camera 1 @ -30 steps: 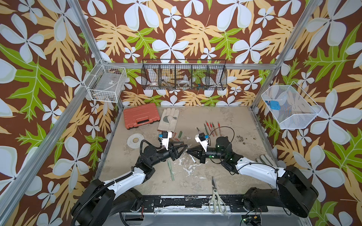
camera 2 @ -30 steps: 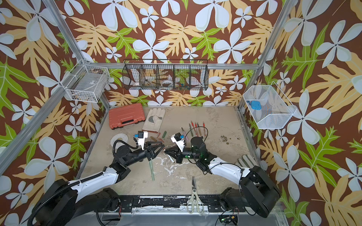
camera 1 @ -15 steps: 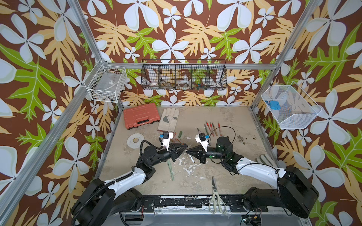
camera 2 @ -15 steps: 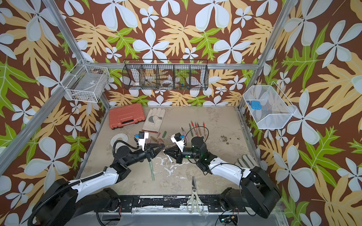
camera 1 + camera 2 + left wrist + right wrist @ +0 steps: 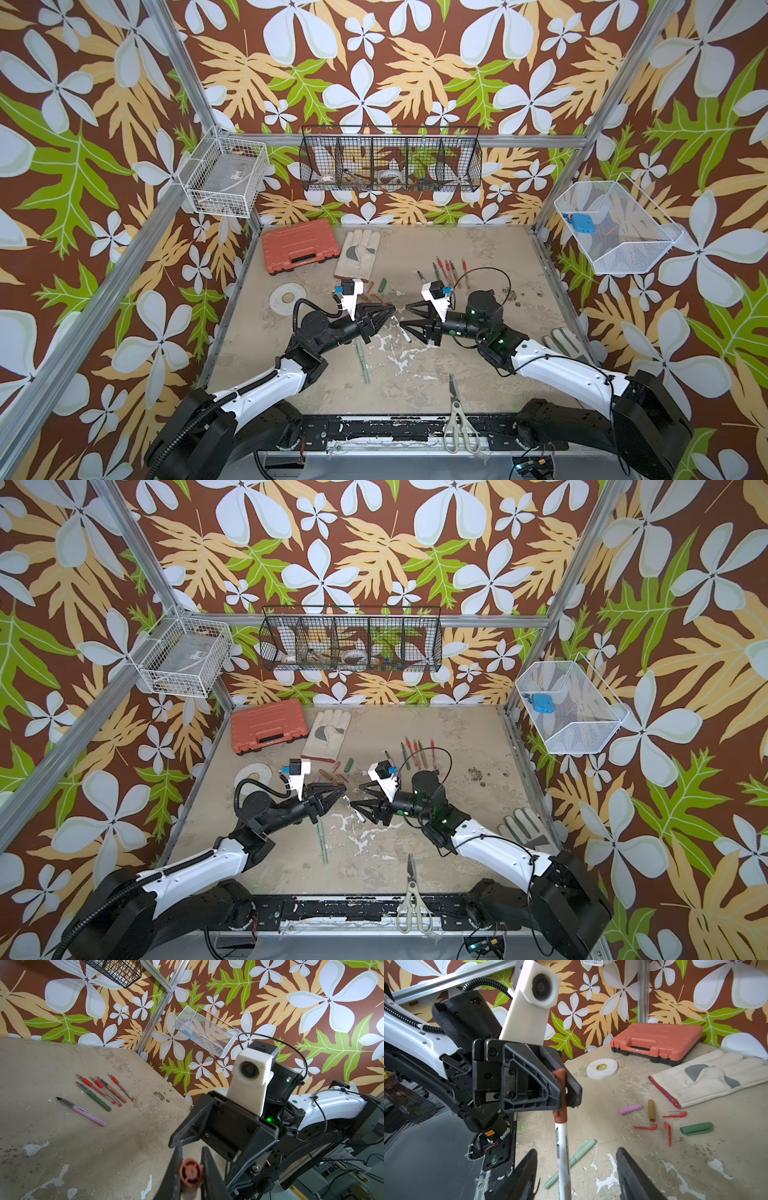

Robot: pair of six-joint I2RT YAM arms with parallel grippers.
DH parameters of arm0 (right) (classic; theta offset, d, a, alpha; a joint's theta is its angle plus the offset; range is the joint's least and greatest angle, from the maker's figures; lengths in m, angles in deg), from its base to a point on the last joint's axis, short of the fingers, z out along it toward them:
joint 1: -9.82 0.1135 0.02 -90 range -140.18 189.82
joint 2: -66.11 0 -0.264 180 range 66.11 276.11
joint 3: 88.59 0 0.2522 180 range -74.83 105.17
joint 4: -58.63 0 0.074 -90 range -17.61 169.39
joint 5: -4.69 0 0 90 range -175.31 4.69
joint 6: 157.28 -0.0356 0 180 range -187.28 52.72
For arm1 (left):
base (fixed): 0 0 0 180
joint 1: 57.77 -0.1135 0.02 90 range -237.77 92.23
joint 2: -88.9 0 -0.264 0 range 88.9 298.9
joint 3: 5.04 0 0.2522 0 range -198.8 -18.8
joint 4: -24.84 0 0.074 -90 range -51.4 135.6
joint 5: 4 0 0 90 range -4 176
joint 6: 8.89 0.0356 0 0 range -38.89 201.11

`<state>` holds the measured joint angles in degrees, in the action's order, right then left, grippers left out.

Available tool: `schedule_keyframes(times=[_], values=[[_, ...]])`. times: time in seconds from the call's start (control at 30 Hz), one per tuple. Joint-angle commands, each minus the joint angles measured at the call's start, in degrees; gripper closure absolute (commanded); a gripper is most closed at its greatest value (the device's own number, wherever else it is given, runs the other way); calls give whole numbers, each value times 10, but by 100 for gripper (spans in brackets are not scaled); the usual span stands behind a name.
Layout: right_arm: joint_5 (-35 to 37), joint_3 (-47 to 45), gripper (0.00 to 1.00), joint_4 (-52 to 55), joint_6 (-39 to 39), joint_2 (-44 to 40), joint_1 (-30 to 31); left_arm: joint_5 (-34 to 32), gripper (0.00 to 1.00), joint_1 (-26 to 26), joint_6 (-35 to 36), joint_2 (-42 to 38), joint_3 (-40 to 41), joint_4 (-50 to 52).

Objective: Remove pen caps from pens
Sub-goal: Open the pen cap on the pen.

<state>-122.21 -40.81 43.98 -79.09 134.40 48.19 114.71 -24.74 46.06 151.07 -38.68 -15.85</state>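
Brown wallpaper [image 5: 374, 62] patterned with white flowers and tan and green leaves. Mottled beige table [image 5: 478, 257] with white flecks. Orange-red case [image 5: 299, 245], cream glove [image 5: 357, 255] with grey patches and red cuff trim, white tape roll [image 5: 287, 296]. A pink cap [image 5: 630, 1109], tan cap [image 5: 651, 1110], dark green cap [image 5: 696, 1128], red caps [image 5: 675, 1114]. A pale green pen [image 5: 571, 1162]; a white pen [image 5: 563, 1157] with a reddish-brown cap [image 5: 560, 1118].

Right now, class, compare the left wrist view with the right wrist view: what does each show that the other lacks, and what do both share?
Only the left wrist view shows the row of uncapped pens on the table and the right arm's wrist camera. Only the right wrist view shows the orange tool case, tape roll, glove, loose caps and pale green pen, plus the white pen under the held cap. Both show the left gripper, jaws shut on the brown cap.
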Motion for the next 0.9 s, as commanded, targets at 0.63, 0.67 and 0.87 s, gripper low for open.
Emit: schedule_keyframes(times=[0.63,0.67,0.87], values=[[110,51,63,88,79,40,71,9,100,-1,-6,13,-3,-19],[105,49,64,84,79,39,71,10,100,0,-7,15,-4,-20],[87,39,66,63,72,32,72,25,100,3,-23,30,-4,-40]])
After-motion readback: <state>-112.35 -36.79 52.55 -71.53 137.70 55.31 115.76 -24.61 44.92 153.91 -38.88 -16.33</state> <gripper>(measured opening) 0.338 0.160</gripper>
